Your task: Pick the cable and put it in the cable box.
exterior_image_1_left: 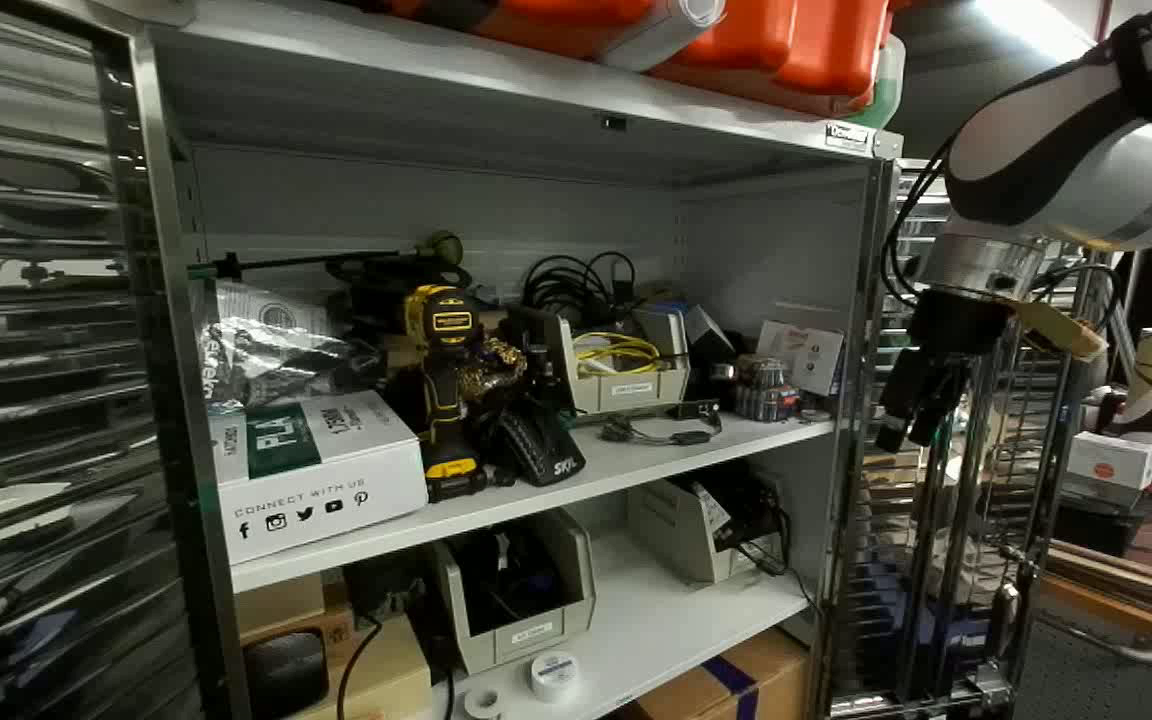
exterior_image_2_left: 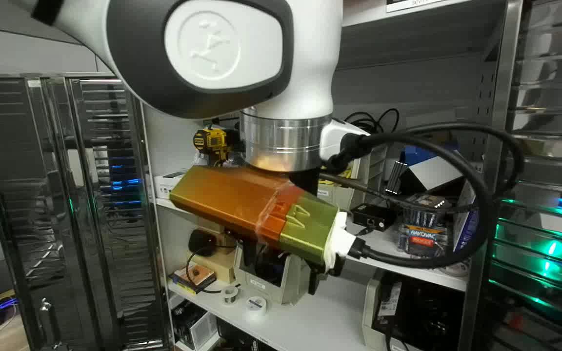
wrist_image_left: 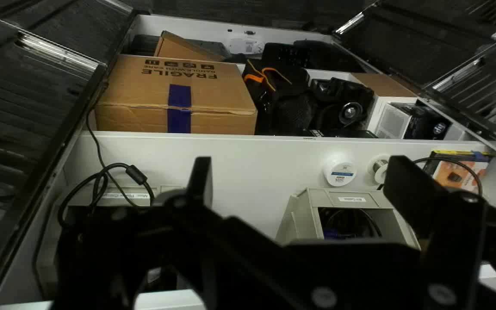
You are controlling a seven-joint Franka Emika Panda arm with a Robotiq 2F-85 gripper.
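A thin dark cable (exterior_image_1_left: 671,432) lies near the front edge of the middle shelf in an exterior view. Just behind it stands a grey bin (exterior_image_1_left: 633,392) with a front label, yellow cable inside and black coiled cables above; I take it as the cable box. Part of this bin (exterior_image_2_left: 354,192) shows behind the arm in an exterior view, where the thin cable is mostly hidden. My gripper (exterior_image_1_left: 908,425) hangs outside the shelf, to the right of both and apart from them. In the wrist view the gripper (wrist_image_left: 299,165) is open with nothing between its fingers.
A yellow drill (exterior_image_1_left: 444,320), a white box (exterior_image_1_left: 326,490) and a battery pack (exterior_image_2_left: 422,231) share the middle shelf. The lower shelf holds grey bins (exterior_image_1_left: 526,635) and spools (wrist_image_left: 339,172). Cabinet uprights (exterior_image_1_left: 861,400) and open doors flank the shelves. A thick black cable (exterior_image_2_left: 486,214) loops off the wrist.
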